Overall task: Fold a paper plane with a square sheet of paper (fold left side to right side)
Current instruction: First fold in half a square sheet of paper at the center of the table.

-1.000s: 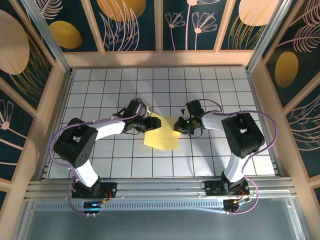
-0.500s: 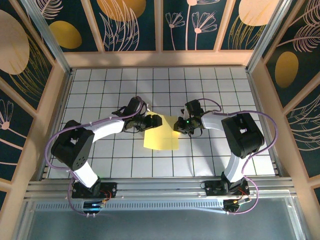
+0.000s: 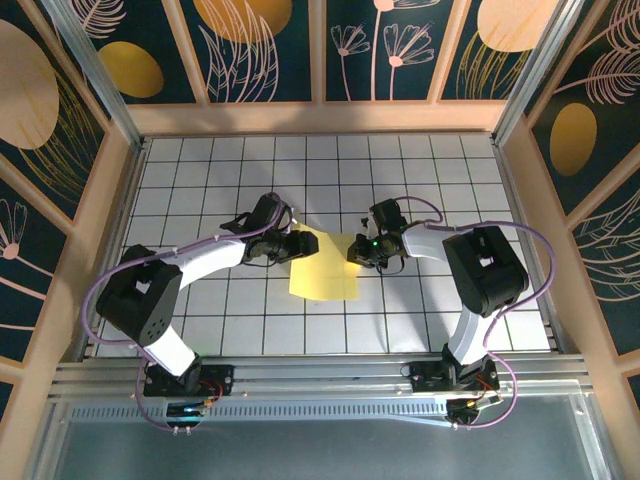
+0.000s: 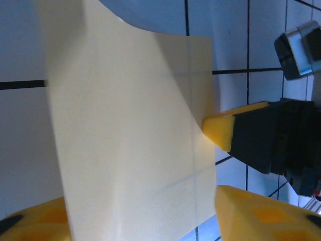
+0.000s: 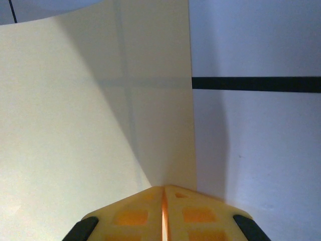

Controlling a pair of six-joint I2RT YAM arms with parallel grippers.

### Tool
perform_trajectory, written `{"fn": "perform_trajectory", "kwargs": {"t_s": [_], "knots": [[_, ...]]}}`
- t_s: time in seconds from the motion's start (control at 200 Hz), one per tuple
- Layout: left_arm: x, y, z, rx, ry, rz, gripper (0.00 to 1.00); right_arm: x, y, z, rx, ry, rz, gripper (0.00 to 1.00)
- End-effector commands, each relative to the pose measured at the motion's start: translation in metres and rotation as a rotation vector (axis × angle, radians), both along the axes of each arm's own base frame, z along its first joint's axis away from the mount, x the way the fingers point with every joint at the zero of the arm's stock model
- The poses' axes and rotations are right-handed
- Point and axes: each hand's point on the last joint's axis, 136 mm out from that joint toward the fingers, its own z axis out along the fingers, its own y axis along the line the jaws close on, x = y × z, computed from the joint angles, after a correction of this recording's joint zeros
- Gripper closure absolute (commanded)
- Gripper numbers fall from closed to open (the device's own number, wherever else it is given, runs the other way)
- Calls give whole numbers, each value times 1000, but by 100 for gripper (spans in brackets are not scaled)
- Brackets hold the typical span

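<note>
Right wrist view: right gripper (image 5: 164, 190) presses sheet (image 5: 75, 125) down near its edge.

Crowded middle, open tiles around it

The left gripper (image 3: 304, 243), jaws apart, and the right gripper (image 3: 355, 250), tips together, meet over the square sheet of paper (image 3: 325, 270) from either side (only a narrow gap between them), and their arms bar both flanks. The table (image 3: 200, 170) is bare beyond the sheet and in front of it, out to the wooden frame (image 3: 320, 118).
</note>
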Motion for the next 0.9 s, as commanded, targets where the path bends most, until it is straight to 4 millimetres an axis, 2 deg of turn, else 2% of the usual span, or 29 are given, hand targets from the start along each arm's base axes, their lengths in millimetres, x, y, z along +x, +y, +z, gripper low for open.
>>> {"fn": "perform_trajectory", "kwargs": {"t_s": [0.0,0.1,0.295,0.46,0.525,0.535,0.566,0.896], "knots": [[-5,-12,21,-73,-6,-51,51,-9,-21,-22,-131,43,-23,89],[-6,-24,33,-149,-10,-86,52,-8,-21,-22,-130,43,-23,89],[-2,-42,44,-260,-11,-118,44,-8,-19,-21,-123,42,-20,89],[0,-50,33,-282,11,-127,41,-8,-16,-19,-109,39,-18,89],[1,-52,36,-295,3,-126,41,-8,-14,-16,-93,33,-16,89],[1,-52,28,-287,19,-124,41,-8,-14,-15,-91,32,-16,89],[2,-53,24,-285,26,-123,41,-7,-13,-14,-84,29,-18,89],[6,-55,5,-269,51,-102,44,-3,-6,-1,-29,-2,-25,89]]}}
